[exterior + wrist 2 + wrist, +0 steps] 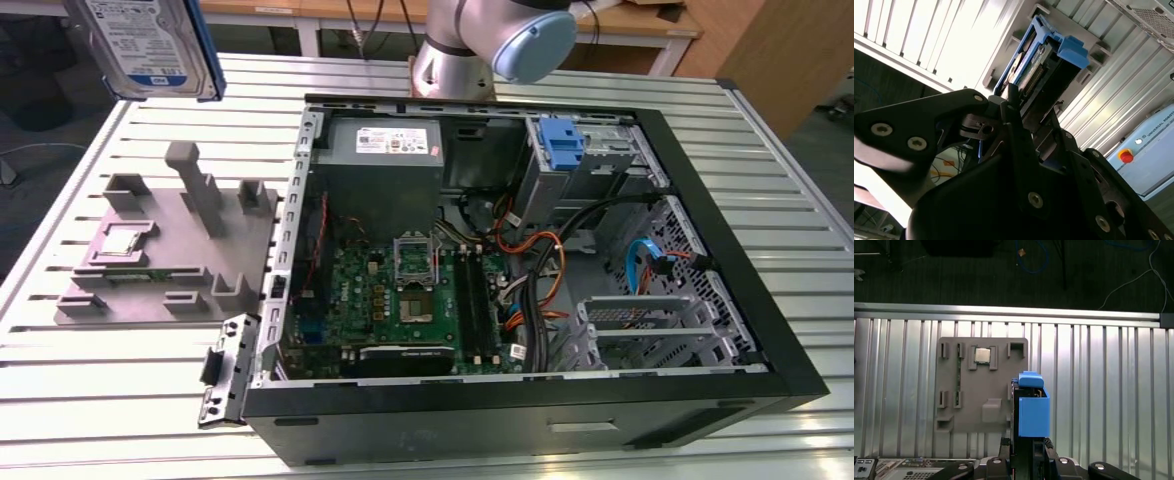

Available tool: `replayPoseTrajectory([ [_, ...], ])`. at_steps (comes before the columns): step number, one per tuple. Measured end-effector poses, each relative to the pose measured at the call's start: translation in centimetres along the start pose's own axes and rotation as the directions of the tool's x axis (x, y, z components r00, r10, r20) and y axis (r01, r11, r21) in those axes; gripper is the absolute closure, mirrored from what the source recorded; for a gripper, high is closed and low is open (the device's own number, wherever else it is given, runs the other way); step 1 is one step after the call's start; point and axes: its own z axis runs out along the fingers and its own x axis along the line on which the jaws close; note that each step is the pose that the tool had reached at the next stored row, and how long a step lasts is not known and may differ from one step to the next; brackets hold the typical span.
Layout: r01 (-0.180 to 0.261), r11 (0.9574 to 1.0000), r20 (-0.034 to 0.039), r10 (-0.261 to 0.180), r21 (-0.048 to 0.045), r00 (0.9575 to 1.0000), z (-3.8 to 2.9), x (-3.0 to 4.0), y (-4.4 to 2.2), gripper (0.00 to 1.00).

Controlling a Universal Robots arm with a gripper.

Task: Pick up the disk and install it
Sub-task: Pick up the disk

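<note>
You see disk [144, 45] held high over grey fixture plate [147, 260], beside open computer case [747, 300]; gripper [1025, 446] jaws clamped on disk.

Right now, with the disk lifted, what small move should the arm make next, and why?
Probably a short carry toward the exterior view's right, toward the open computer case. The gripper is shut on the disk, which hangs above the grey fixture plate, outside the case, so lifting looks done.
</note>
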Motion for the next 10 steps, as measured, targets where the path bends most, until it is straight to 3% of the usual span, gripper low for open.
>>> replayPoseTrajectory([
  [10, 0.0, 1.0, 0.0, 0.0, 0.0, 1.0, -0.07, 0.01, -1.49, 0.65],
])
